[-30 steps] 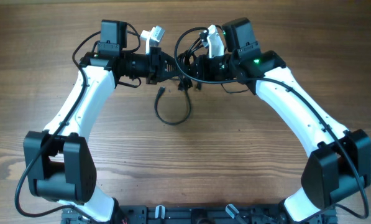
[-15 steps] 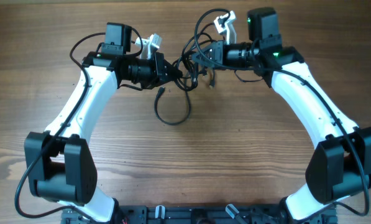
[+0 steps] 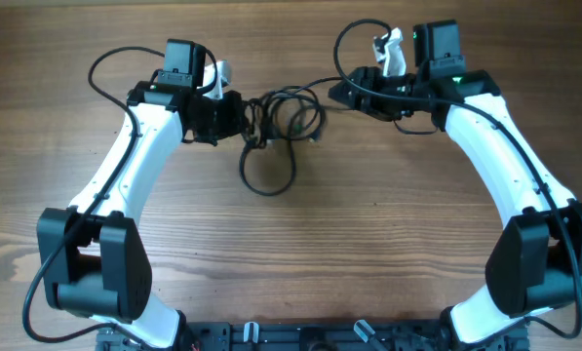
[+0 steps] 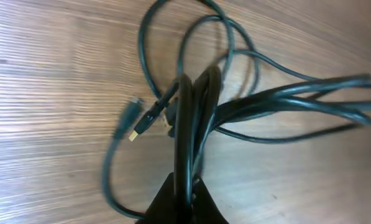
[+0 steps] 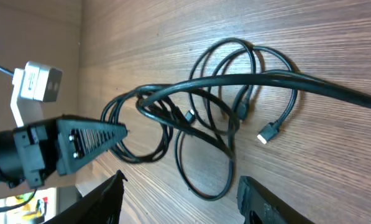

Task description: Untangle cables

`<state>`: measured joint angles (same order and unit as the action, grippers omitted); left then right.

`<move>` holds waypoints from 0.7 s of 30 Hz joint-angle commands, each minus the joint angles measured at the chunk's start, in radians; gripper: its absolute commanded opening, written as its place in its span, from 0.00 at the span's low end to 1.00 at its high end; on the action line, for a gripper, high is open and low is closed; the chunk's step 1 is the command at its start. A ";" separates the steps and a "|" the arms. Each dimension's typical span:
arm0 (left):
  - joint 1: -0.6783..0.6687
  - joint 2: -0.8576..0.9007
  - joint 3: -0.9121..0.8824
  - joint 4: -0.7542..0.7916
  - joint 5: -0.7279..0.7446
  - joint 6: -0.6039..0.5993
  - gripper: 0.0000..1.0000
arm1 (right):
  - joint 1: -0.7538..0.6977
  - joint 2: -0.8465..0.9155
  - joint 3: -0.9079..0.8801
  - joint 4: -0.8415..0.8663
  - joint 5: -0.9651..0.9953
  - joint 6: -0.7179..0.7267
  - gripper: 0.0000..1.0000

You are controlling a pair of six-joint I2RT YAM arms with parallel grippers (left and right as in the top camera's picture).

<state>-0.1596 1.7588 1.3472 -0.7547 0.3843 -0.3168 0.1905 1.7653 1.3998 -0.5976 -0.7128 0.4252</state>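
The cables are thin black cords in a tangled bundle on the wooden table, with one loop reaching toward the front. My left gripper is shut on several strands at the bundle's left side. In the left wrist view the cables fan up and to the right from that gripper, and a small plug lies to the left. My right gripper stands open just right of the bundle. In the right wrist view the cables lie beyond this gripper, with nothing between its fingers. One strand runs off to the right.
The left gripper shows at the left of the right wrist view, with its white camera mount above it. Both white arms curve in from the front corners of the table. Thicker black arm wires loop over each wrist.
My right gripper has opened, let go of the cables and drawn back to the right. The bundle now hangs from the left gripper alone, which has shifted slightly left.
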 commanded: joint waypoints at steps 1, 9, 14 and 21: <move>-0.014 -0.026 -0.004 0.034 -0.160 -0.013 0.04 | 0.057 -0.023 0.086 0.005 0.014 -0.016 0.62; -0.175 -0.297 0.002 0.204 -0.700 -0.298 0.04 | 0.108 -0.022 0.097 0.138 0.149 0.185 0.66; -0.352 -0.331 0.001 0.166 -0.983 -0.505 0.04 | 0.009 -0.022 0.097 0.120 0.155 0.207 0.67; -0.537 -0.128 -0.001 -0.018 -0.874 -0.840 0.04 | -0.156 -0.022 0.097 0.031 0.166 0.159 0.72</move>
<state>-0.6338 1.5383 1.3437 -0.7712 -0.5446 -0.9859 0.0883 1.7645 1.4757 -0.5438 -0.5655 0.6151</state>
